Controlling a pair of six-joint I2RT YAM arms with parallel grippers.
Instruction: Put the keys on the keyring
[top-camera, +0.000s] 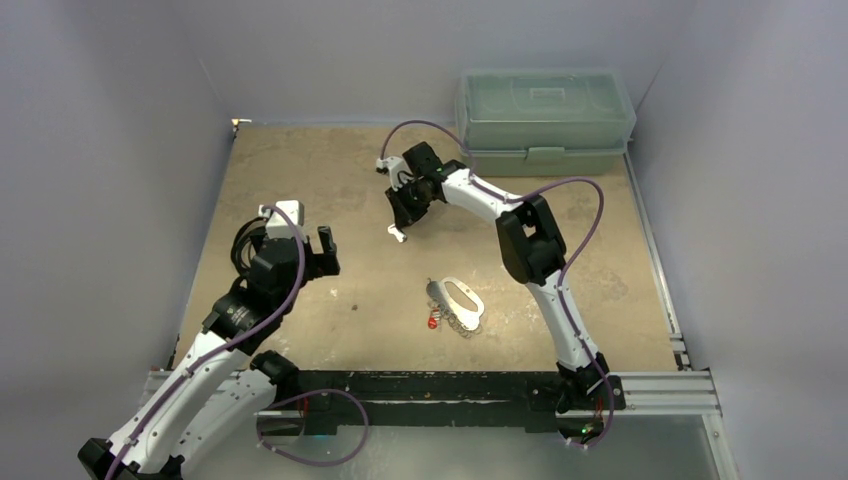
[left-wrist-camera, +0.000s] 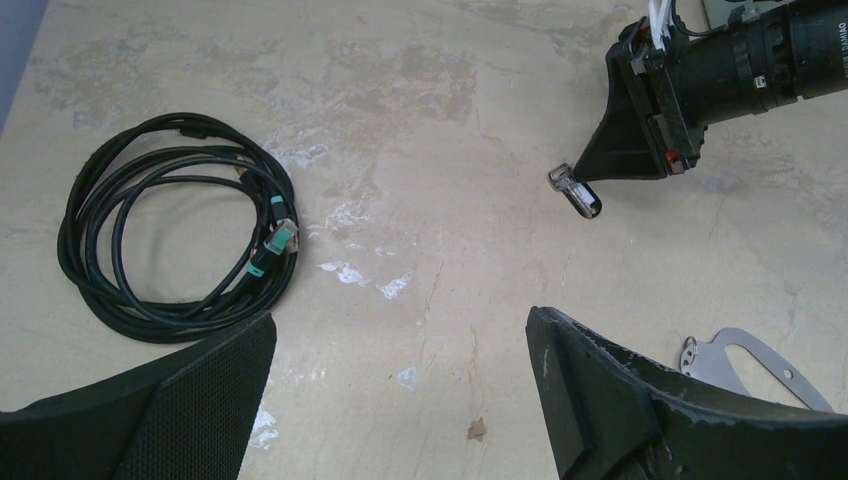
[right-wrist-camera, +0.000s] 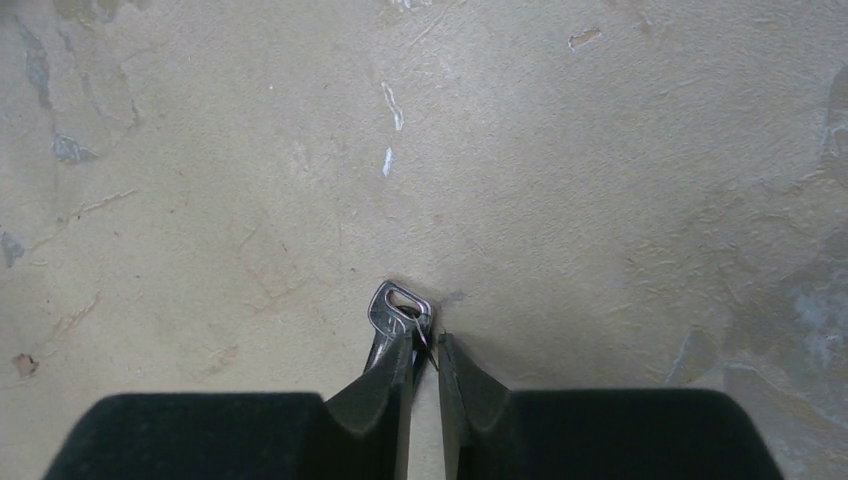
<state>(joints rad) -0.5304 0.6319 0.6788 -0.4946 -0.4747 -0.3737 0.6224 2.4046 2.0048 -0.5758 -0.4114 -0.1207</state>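
One silvery key (right-wrist-camera: 398, 305) lies at the tips of my right gripper (right-wrist-camera: 425, 345), at the table's far middle. The jaws are drawn in to a thin slit; the key's blade runs in under the left finger and its looped head and a thin wire stick out past the tips. The same key (left-wrist-camera: 575, 190) shows at that gripper's tip (left-wrist-camera: 585, 172) in the left wrist view. The keyring (top-camera: 458, 295) lies flat at the table's near centre, a red-headed key (top-camera: 433, 321) at its edge. My left gripper (top-camera: 305, 245) hovers open and empty at the left.
A coiled black cable (left-wrist-camera: 170, 230) lies on the table left of my left gripper. A pale green lidded box (top-camera: 545, 115) stands at the back right. The keyring's corner (left-wrist-camera: 760, 355) shows beside my left gripper's right finger.
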